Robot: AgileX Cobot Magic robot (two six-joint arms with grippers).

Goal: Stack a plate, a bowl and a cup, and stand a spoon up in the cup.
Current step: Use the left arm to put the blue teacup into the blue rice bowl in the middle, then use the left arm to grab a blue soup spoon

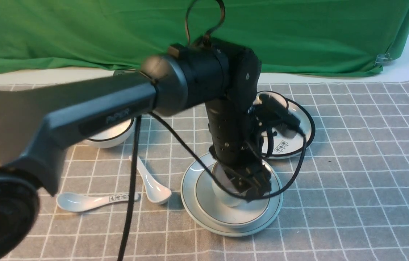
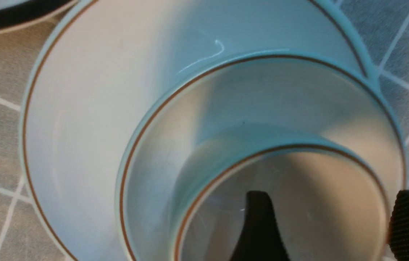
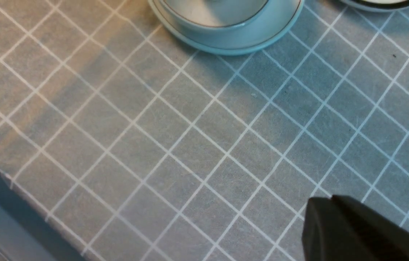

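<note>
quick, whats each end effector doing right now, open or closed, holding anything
left end effector: open, one finger inside the cup, the other outside its rim, not gripping it
right end effector: shut, holding nothing

The checked cloth (image 1: 353,163) bears the plate (image 1: 188,197), the spoon (image 1: 150,185), printed spoon (image 1: 81,201), white bowl (image 1: 112,139) and black-rimmed plate (image 1: 305,119).
</note>
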